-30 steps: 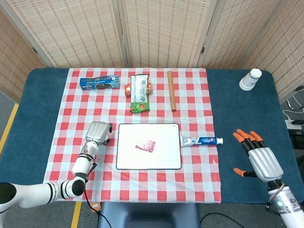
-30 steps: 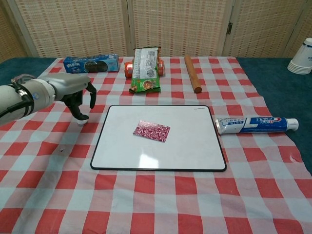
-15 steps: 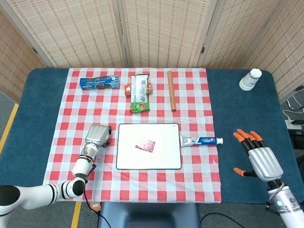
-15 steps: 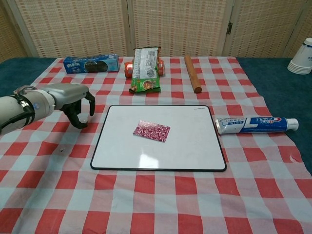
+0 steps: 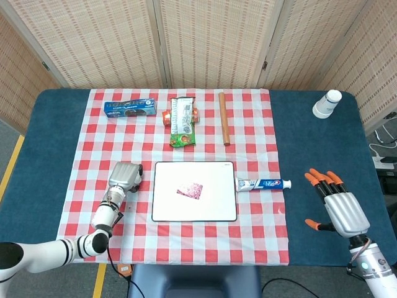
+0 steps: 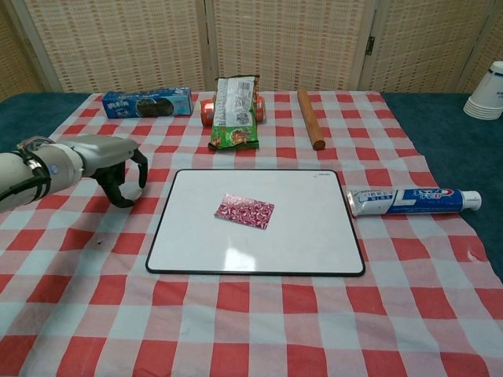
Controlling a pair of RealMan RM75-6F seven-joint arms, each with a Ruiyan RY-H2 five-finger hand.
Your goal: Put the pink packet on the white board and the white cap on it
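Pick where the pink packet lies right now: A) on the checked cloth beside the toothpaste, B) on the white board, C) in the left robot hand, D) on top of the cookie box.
B: the pink packet lies flat inside the frame of the white board, clear of both hands.

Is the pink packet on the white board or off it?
On it. The packet lies flat near the middle of the board, white surface showing all around it.
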